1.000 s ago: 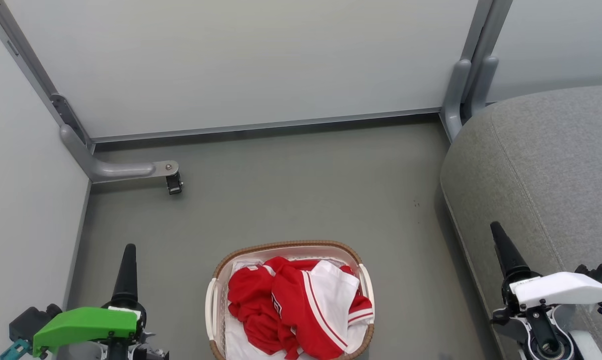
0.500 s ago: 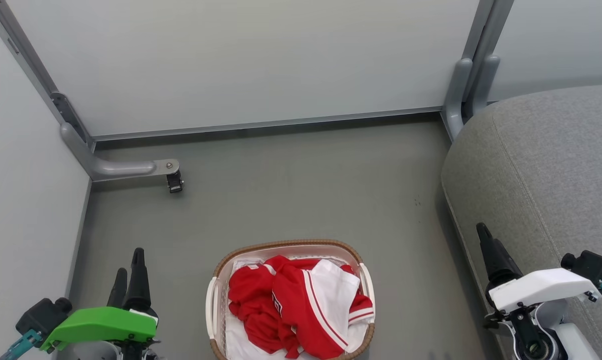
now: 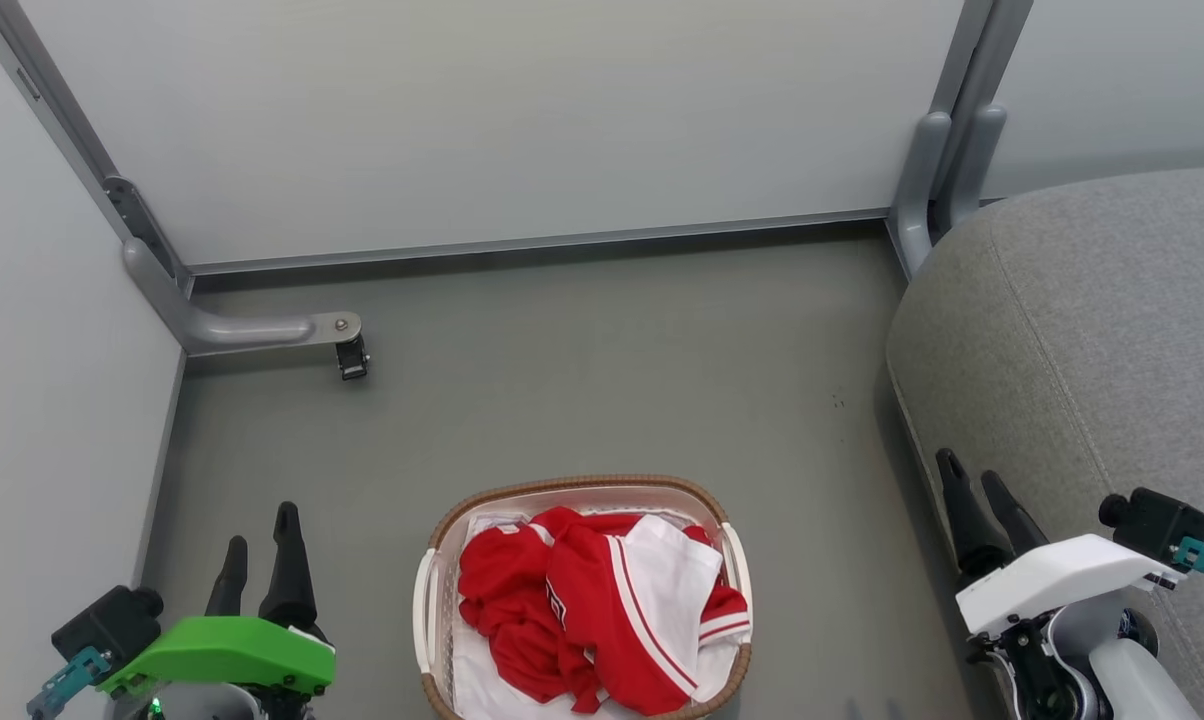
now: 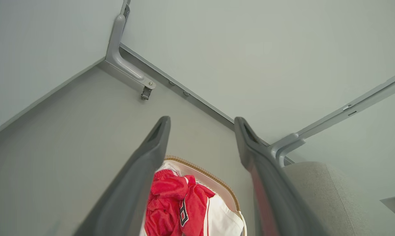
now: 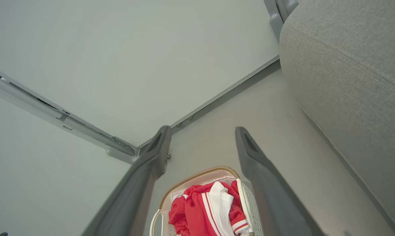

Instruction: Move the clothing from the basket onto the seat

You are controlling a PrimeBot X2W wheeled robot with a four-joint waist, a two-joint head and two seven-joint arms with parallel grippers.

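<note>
The clothing (image 3: 582,620) lies heaped in the basket (image 3: 572,487), a red bundle with a white striped panel on top towards its right side. None of it is on the seat (image 3: 1092,330) yet. The basket stands on the floor (image 3: 602,380) between the two arms. It is to the right of the left tool (image 3: 260,528) and to the left of the right tool (image 3: 968,468), about equally far from each. Both tools hold nothing and have their fingers parted, with a clear gap in each wrist view. Their tips point away from the robot, past the heap, so whichever arm reaches will likely have to swing inward and drop its tips. The seat lies far right, just beside the right tool, so that arm looks better placed to carry a piece across. The white panel on that side offers the nearest raised fold.
</note>
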